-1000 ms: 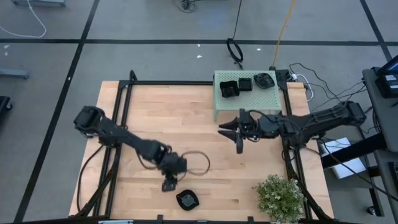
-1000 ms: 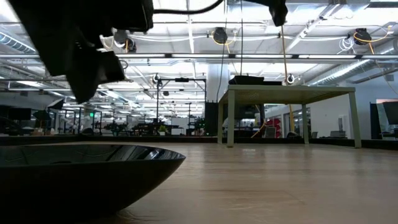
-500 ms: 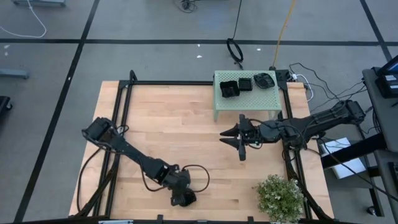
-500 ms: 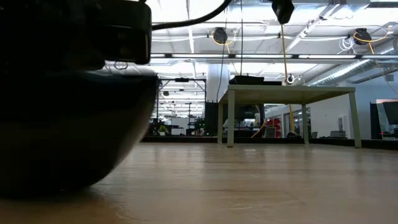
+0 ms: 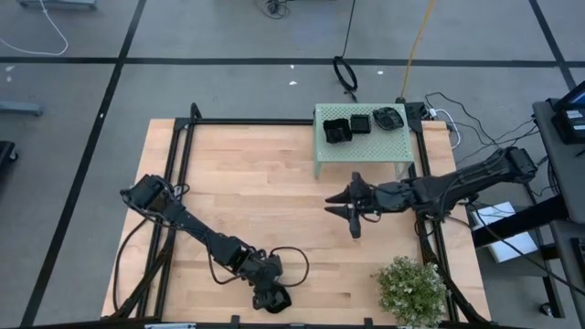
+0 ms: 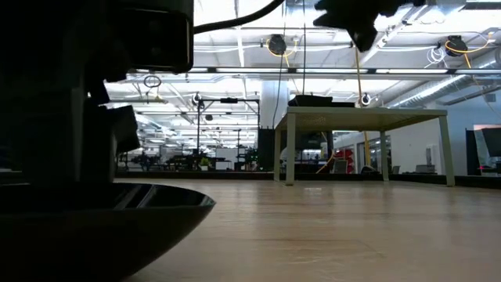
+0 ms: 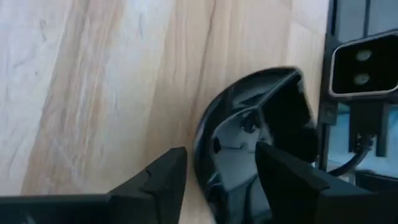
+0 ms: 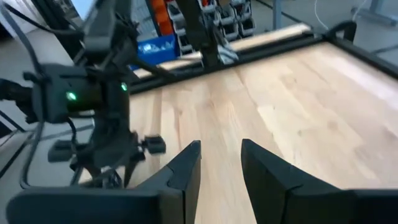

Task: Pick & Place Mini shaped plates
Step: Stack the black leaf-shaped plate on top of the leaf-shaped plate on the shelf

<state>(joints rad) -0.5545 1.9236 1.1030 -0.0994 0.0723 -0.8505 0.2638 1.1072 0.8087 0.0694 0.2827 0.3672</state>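
Wooden table (image 5: 274,192); left gripper (image 7: 214,168) spread astride rim of black plate (image 7: 261,118) at near edge. Right gripper (image 5: 352,212) parted, empty, mid-table.

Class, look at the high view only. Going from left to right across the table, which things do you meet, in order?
Left gripper over a black dish → right gripper → bushy plant. The green stand overlaps the right gripper's span, so it is left out.
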